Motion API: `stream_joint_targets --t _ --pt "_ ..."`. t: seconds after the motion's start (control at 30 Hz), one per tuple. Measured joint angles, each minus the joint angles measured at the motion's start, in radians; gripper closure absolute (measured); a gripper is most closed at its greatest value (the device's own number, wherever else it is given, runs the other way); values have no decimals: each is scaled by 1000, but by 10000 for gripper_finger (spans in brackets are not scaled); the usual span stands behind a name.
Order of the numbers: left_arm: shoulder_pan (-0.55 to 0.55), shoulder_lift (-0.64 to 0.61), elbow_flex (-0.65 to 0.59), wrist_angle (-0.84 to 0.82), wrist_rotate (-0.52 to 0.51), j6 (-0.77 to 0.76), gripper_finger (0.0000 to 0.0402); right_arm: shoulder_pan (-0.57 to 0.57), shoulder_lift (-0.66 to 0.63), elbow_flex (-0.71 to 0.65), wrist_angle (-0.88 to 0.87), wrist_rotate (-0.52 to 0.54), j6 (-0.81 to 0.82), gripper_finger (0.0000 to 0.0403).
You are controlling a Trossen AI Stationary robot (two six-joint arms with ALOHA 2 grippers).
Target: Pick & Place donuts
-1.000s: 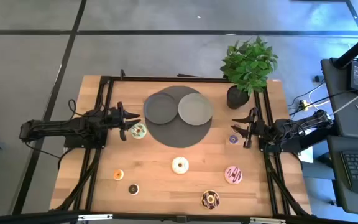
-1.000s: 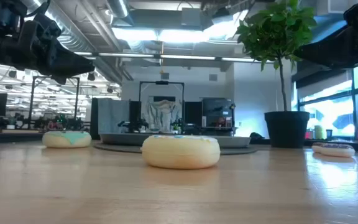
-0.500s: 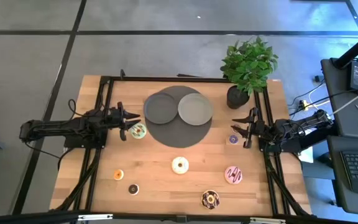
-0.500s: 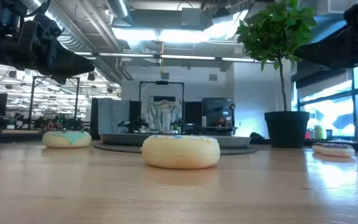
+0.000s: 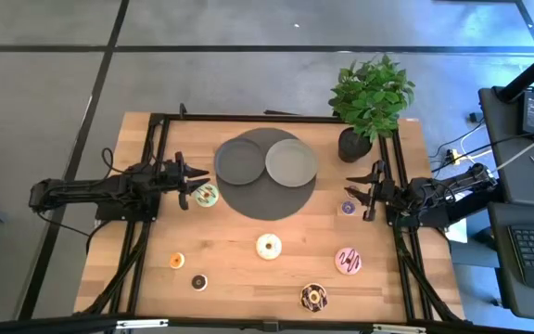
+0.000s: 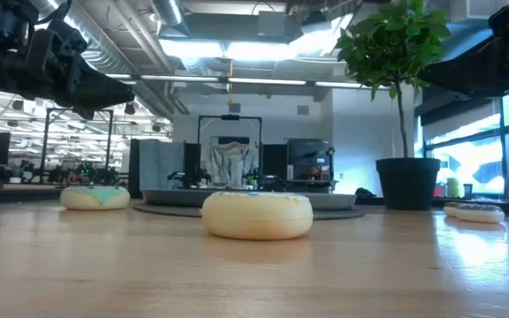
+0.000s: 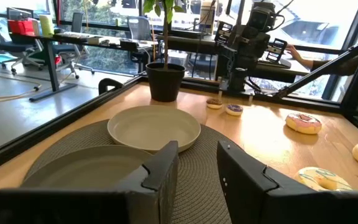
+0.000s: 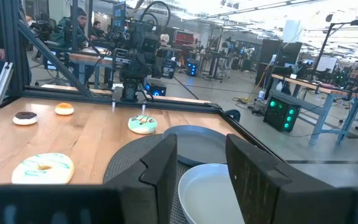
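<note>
White-green donut (image 5: 206,195) lies on the wooden table (image 5: 239,269), just beside the left gripper (image 5: 189,184), whose fingers are spread with nothing between. Purple donut (image 5: 349,208) sits just beside the right gripper (image 5: 367,190), likewise spread. Cream donut (image 5: 268,246) lies mid-table, well apart from both.

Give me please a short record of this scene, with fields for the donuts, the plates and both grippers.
donuts on table: white-green donut, cream donut, pink donut, chocolate donut, orange donut, dark brown donut, purple donut
plates: dark plate and light plate, both on a round mat, no donut on them
left gripper: open, empty, beside the white-green donut
right gripper: open, empty, by the purple donut
</note>
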Motion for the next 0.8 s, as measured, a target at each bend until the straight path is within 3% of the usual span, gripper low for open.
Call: stream_joint_targets --t 0.8 --pt "0 0 0 0 0 0 293 0 0 0 0 0 0 264"
